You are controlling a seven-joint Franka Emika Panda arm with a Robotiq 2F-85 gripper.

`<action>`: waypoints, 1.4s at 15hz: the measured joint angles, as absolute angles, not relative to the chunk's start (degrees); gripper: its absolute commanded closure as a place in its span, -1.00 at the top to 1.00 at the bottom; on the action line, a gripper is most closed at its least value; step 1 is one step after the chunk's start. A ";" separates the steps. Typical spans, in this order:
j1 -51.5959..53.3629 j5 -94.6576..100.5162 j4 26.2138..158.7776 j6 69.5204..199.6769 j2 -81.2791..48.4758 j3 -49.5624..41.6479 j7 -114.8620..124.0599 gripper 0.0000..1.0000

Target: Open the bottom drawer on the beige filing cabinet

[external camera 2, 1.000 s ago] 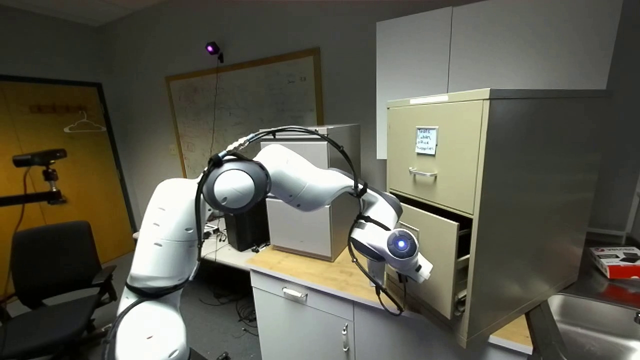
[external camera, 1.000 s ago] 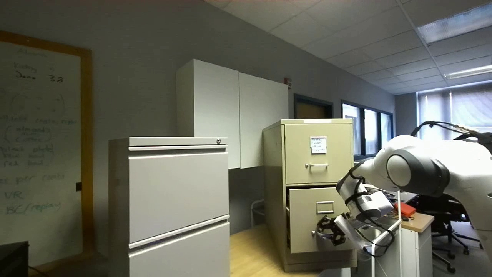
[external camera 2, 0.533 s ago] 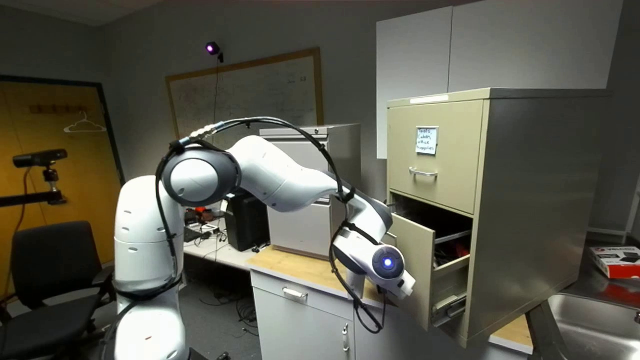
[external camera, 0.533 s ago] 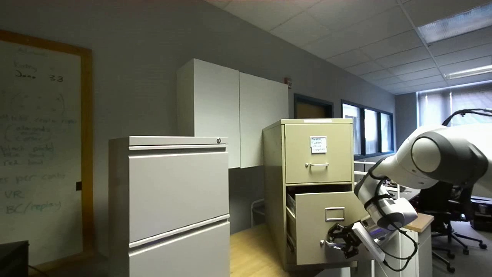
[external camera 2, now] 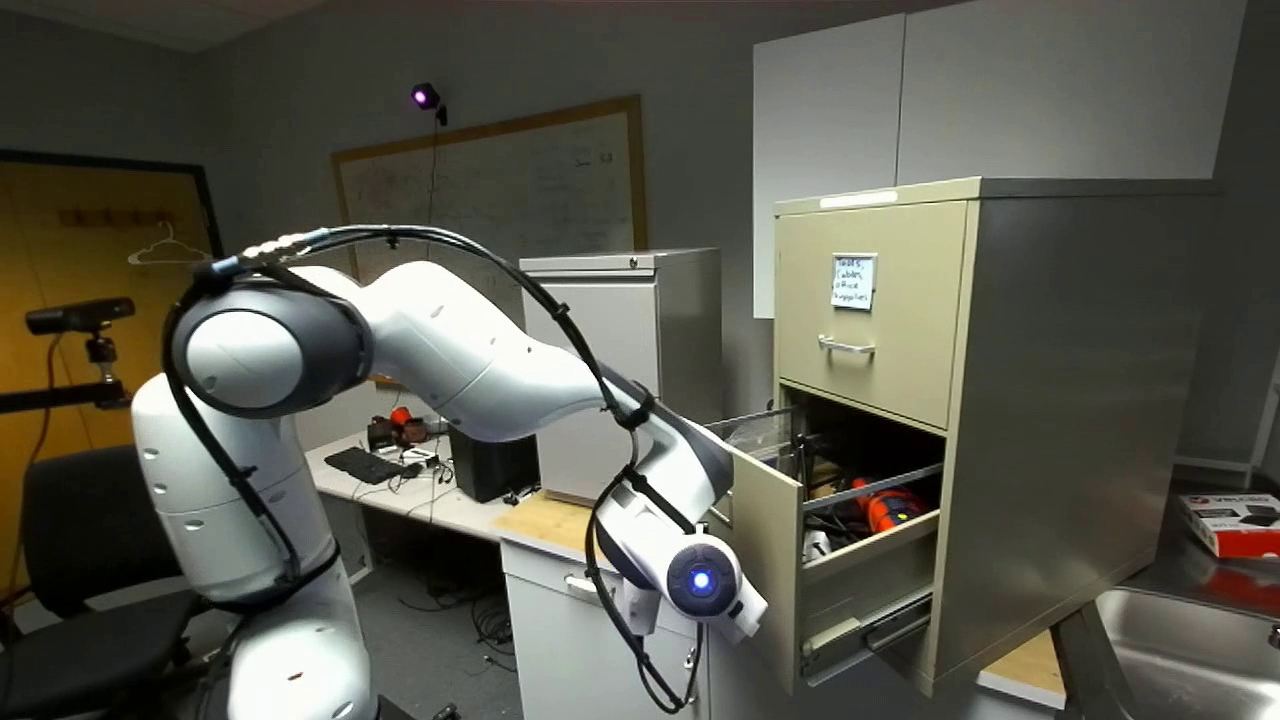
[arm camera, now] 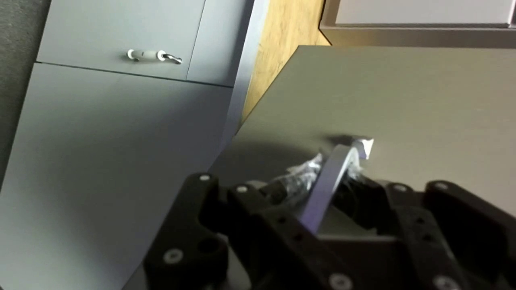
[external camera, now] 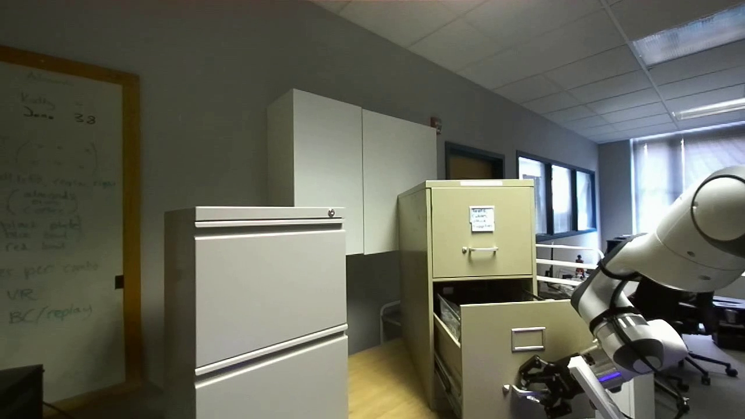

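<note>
1. Out of the beige filing cabinet (external camera: pixel 414 297), the bottom drawer (external camera: pixel 495 356) has slid further.
2. In an exterior view, its handle (external camera: pixel 525 393) lies lengthwise across it, roughly level.
3. Rightmost, the gripper (external camera: pixel 534 390) clamps that handle, drawer ahead; further pull likely must go straight outward.

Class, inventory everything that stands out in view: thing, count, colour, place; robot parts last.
Beige filing cabinet: 1, beige, near sink
Bottom drawer: 1, beige, under top drawer, open
Paper sheet: 1, white, on top drawer
Objects: several, one orange, inside bottom drawer
Grey cabinet: 1, grey, on wooden counter
Wall cupboard doors: 2, white, high up
Whiteboard: 1, white, on wall
Box: 1, red and white, beyond sink
Chair: at least 1, black, near yellow door
Arm: 1, white, reaching toward bottom drawer
Gripper: 1, black, shut on silver drawer handle
</note>
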State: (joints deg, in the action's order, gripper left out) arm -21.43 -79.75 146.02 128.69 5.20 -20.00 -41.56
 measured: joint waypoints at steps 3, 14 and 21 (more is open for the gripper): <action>-22.23 -78.51 152.02 127.94 10.35 -21.16 -42.28 -0.89; -28.01 -62.52 158.12 113.48 13.08 -28.29 -44.74 0.72; -29.82 -53.99 158.57 114.52 13.80 -29.20 -42.21 1.00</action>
State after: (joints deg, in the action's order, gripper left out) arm -29.82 -53.99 158.57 114.52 13.80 -29.20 -42.21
